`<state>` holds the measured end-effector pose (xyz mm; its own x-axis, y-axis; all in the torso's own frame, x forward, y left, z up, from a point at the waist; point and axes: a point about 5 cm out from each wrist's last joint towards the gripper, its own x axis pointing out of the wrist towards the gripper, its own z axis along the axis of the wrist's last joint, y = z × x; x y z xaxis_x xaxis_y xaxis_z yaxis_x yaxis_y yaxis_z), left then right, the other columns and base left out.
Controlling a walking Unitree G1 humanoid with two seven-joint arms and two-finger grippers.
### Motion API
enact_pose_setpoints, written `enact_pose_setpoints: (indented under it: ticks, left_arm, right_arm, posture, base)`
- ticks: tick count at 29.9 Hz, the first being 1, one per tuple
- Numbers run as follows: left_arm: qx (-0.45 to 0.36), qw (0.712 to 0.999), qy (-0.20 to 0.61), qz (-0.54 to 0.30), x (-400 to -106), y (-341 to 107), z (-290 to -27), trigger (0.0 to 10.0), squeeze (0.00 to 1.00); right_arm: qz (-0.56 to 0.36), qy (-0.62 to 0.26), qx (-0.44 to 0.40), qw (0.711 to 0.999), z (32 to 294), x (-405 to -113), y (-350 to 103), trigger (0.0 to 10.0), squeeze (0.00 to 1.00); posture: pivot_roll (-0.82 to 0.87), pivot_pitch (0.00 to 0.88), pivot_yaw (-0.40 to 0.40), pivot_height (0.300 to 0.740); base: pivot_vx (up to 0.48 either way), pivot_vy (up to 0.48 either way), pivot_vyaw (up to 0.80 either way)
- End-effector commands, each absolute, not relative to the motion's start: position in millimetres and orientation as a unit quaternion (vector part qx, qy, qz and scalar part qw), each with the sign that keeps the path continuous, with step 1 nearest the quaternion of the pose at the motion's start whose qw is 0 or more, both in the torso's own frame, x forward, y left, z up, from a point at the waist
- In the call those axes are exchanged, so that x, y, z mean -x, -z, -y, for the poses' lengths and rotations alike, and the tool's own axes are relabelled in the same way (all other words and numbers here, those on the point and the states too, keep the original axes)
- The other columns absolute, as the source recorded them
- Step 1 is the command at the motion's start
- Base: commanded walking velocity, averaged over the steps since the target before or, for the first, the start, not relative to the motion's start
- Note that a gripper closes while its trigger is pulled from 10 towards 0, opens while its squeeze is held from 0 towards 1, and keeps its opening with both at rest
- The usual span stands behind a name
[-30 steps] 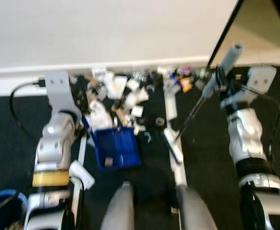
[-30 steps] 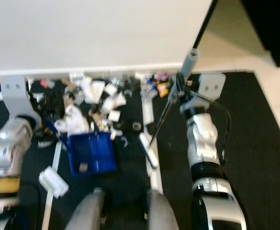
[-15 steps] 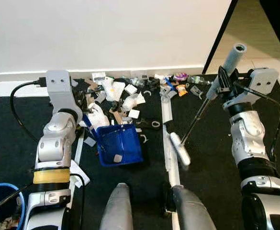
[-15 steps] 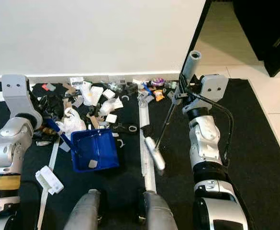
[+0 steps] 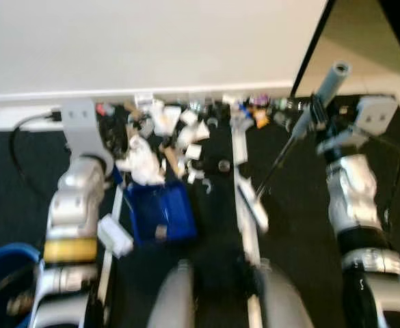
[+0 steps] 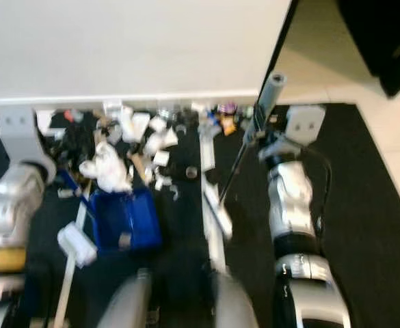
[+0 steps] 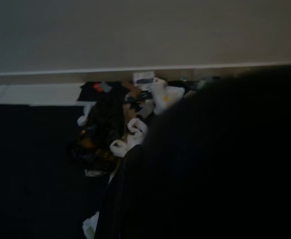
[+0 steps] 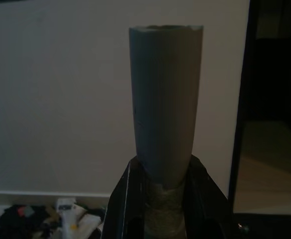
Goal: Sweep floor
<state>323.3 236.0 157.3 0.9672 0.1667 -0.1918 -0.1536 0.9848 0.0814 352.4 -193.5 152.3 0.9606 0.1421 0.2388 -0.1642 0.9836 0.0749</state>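
A silver-armed humanoid robot stands on a black carpet (image 5: 22,171) facing a white wall (image 5: 152,41), where a heap of white paper scraps and mixed litter (image 5: 179,126) lies along the skirting board. The right gripper (image 5: 314,115) has its two black fingers (image 8: 128,199) pinched around the grey foam-sleeved handle of a long broom (image 5: 326,82), whose thin dark shaft slants down to a pale brush head (image 5: 254,205) resting on the carpet beside a long white strip (image 5: 239,147). Against the frame half a second earlier, the whole picture has slid and blurred, a sign of camera motion; within it the brush head sits closer to the white strip than before, and the right gripper keeps its grip on the handle. The blue plastic dustpan (image 5: 157,213) lies on the carpet just below the litter, with a small pale scrap inside, its blue handle reaching up toward the left arm (image 5: 73,198). Whether the left gripper's jaws are spread or closed cannot be told; the left wrist view is mostly dark. A blue bucket rim (image 5: 5,256) shows at the robot's left.
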Motion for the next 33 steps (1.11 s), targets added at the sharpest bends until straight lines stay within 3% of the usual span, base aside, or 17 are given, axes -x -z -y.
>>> enact_pose_setpoints:
  ticks: [1,6,17,25,33]
  left_arm:
    - [-0.033,0.991,-0.08,-0.097,-322.3,-157.3,-237.5,10.0,0.0]
    - [-0.031,0.992,-0.077,-0.094,-322.5,-157.7,-237.6,10.0,0.0]
    - [-0.034,0.992,-0.073,-0.093,-322.9,-158.5,-236.1,10.0,0.0]
    - [-0.037,0.993,-0.066,-0.086,-323.3,-160.1,-233.8,10.0,0.0]
    - [-0.036,0.994,-0.065,-0.081,-323.2,-161.4,-233.8,10.0,0.0]
  right_arm:
    - [0.124,-0.079,-0.05,0.988,193.2,-351.8,-154.6,10.0,0.0]
    - [0.124,-0.08,-0.052,0.988,192.7,-351.8,-155.0,10.0,0.0]
    - [0.123,-0.08,-0.054,0.988,192.9,-351.6,-154.4,10.0,0.0]
    - [0.122,-0.08,-0.054,0.988,193.0,-351.3,-154.0,10.0,0.0]
    - [0.122,-0.081,-0.054,0.988,192.5,-351.3,-153.9,10.0,0.0]
  posture:
    - [0.0,0.193,0.041,0.74]
    - [0.0,0.193,0.043,0.74]
    - [0.0,0.196,0.046,0.74]
    - [0.0,0.198,0.046,0.74]
    - [0.0,0.199,0.045,0.74]
  base:
    - [0.0,0.0,0.0]
    - [0.05,0.0,0.0]
    - [0.399,0.0,0.0]
    - [0.066,0.0,0.0]
    - [0.466,0.0,0.0]
